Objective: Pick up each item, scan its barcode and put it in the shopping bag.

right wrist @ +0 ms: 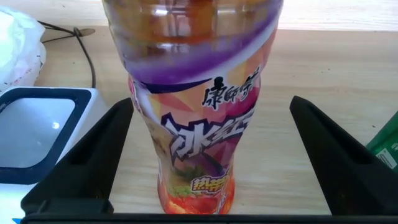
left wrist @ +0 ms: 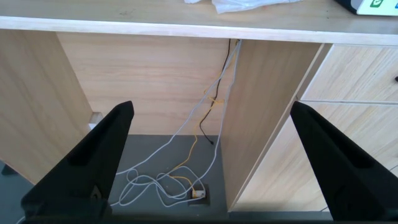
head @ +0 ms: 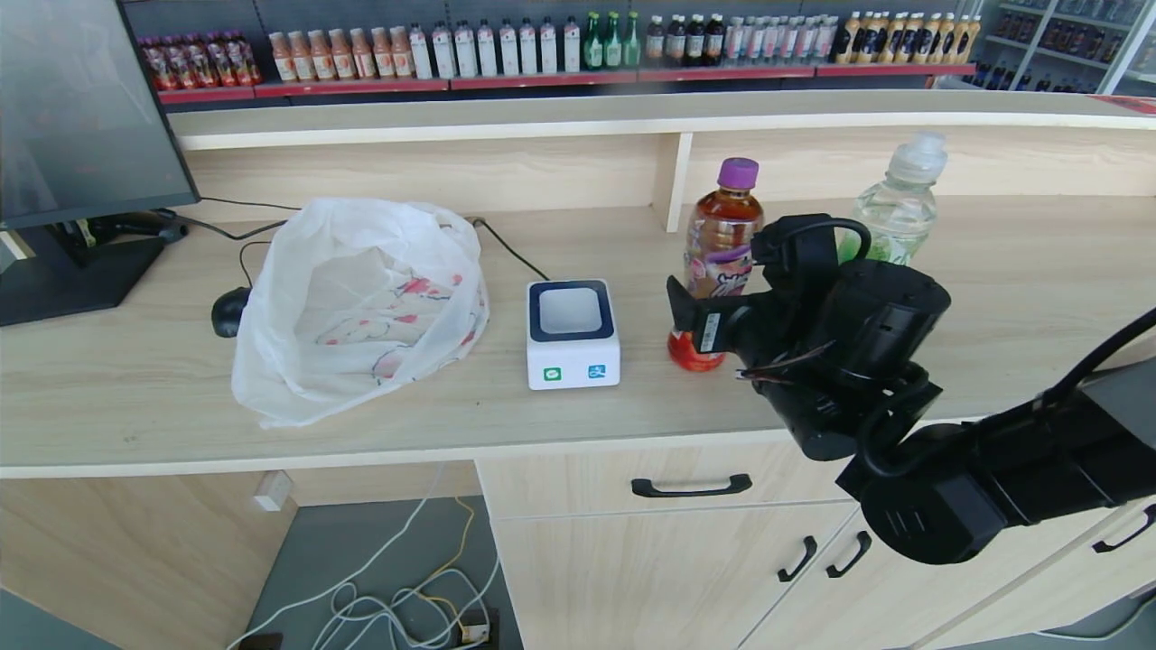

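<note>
**Right gripper [right wrist: 211, 106] set around the iced tea bottle [right wrist: 199, 124], not yet closed on it.**

The purple-capped bottle stands upright on the pale wood-grain counter [head: 135, 397], just beside the boxy white barcode scanner [head: 573, 334], with a clear water bottle [head: 899, 212] behind it. The black fingers are spread to either side of its glossy wrapped waist with a gap on each side, so nothing is gripped. It looks like a pickup about to happen. Next, I'd say, comes a firm squeeze on slick, rounded plastic, a lift, and a turn of the label to the scanner's window. The thin, crinkled white shopping bag [head: 361, 307] slumps open beyond the scanner. The left gripper [left wrist: 212, 106] hangs below the counter edge, fingers apart and empty.
</note>
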Robot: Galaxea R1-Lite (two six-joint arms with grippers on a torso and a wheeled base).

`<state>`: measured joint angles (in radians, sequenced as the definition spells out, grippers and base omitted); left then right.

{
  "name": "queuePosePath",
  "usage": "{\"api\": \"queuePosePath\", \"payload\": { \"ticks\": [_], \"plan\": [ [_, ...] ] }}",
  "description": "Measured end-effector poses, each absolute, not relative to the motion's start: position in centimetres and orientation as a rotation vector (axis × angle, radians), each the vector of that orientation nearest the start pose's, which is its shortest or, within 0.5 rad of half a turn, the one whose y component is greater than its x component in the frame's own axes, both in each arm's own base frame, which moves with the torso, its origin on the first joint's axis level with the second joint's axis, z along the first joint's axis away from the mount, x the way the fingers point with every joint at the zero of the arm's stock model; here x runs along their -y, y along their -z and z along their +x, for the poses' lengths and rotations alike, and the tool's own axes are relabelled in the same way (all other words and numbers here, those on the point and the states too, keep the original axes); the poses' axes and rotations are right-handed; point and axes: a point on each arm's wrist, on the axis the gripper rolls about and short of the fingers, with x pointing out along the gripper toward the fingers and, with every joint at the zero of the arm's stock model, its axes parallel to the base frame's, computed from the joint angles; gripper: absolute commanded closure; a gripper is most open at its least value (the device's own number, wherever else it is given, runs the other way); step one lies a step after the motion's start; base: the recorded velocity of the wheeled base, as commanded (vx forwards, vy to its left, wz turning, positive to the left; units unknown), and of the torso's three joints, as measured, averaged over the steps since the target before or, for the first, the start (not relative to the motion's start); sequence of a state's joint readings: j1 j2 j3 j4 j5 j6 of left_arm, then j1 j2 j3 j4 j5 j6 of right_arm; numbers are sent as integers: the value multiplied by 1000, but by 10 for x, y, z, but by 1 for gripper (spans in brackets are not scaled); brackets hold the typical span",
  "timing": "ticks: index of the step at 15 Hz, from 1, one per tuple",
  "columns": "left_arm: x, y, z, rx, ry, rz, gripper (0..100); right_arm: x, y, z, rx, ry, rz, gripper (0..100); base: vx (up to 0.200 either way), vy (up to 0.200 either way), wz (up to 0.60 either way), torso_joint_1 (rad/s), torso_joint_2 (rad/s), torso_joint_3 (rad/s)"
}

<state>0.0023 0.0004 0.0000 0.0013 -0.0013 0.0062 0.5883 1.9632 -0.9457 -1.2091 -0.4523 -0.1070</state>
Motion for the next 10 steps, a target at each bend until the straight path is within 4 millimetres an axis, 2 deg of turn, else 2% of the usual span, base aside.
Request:
{"api": "queuePosePath", "payload": {
  "ticks": [10],
  "plan": [
    [0,-75,-23,-2,-1,6,0,-195,-182,322,174,-110,-29,0,0,0,0,0,0,0]
  ]
}}
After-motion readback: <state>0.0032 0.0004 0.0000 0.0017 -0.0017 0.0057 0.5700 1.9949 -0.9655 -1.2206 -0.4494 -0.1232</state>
